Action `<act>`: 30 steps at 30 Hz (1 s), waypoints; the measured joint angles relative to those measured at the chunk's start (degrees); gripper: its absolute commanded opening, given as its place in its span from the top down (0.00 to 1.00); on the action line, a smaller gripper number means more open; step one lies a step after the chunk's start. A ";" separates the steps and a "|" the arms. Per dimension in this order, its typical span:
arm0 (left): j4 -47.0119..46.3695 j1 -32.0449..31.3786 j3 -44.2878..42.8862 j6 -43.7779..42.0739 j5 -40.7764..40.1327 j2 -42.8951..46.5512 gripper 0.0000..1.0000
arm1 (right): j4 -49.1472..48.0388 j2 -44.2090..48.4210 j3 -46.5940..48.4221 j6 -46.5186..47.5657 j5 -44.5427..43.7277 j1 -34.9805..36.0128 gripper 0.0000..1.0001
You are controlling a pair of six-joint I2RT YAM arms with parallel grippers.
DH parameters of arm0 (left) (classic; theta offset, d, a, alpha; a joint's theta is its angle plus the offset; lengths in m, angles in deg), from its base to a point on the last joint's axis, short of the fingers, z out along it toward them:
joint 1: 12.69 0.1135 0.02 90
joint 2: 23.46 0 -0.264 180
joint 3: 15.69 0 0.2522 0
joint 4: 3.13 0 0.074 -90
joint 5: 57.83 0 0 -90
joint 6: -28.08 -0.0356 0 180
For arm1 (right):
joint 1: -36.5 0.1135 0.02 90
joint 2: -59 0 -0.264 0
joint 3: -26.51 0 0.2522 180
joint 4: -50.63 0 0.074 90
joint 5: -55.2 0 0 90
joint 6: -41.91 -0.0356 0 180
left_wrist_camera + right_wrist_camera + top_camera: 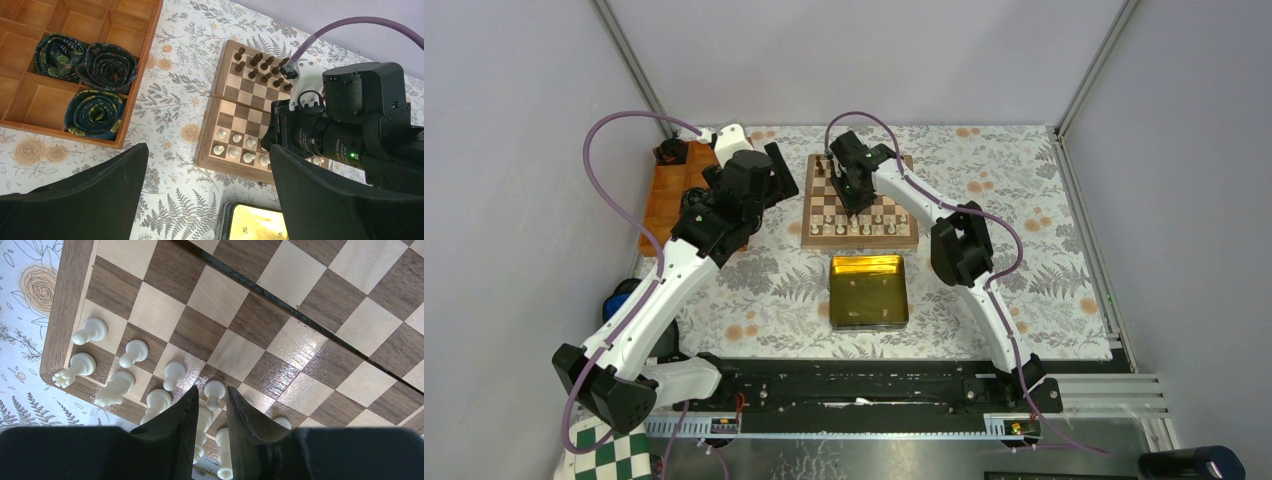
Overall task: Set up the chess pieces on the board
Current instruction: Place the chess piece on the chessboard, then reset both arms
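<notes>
1. Right gripper (211, 395) is low over the near edge of the board (65, 305). Fingers are a narrow gap apart, nothing clamped.
2. One cream pawn (215, 389) stands upright just past the fingertips, in line with the gap. More cream tops show down inside the gap; can't tell if they touch the fingers.
3. Cream pieces (235, 145) are upright on the two near ranks. The near-left corner is filled, with back-rank shapes behind a pawn row.
4. Dark pieces (260, 65) are bunched on the far ranks; the middle squares are bare.
5. Left gripper (207, 200) is spread wide with nothing between the fingers. It hangs above the tabletop (1024, 200), between the orange tray (141, 75) and the board's left rim.
6. The tray sits left of the board, apart from it. Three dark fabric rolls (107, 67) are in its compartments.
7. Gold tin (834, 290) sits on the tabletop just in front of the board's near edge, not touching it.
</notes>
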 measured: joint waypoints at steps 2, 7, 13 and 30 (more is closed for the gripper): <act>0.00 0.00 0.00 0.00 0.00 0.00 0.01 | 0.00 0.00 0.00 0.07 0.00 0.00 0.66; 0.00 0.00 0.00 0.00 -0.04 0.00 0.01 | 0.00 0.57 0.00 0.13 -0.55 0.00 0.65; 0.07 0.00 -0.90 -0.90 -0.68 -0.20 0.01 | -0.46 3.93 -0.11 0.26 -1.99 0.00 0.62; -6.62 0.09 4.79 -7.19 -8.63 0.31 0.01 | -27.98 50.40 -48.52 1.70 -11.19 -8.59 0.14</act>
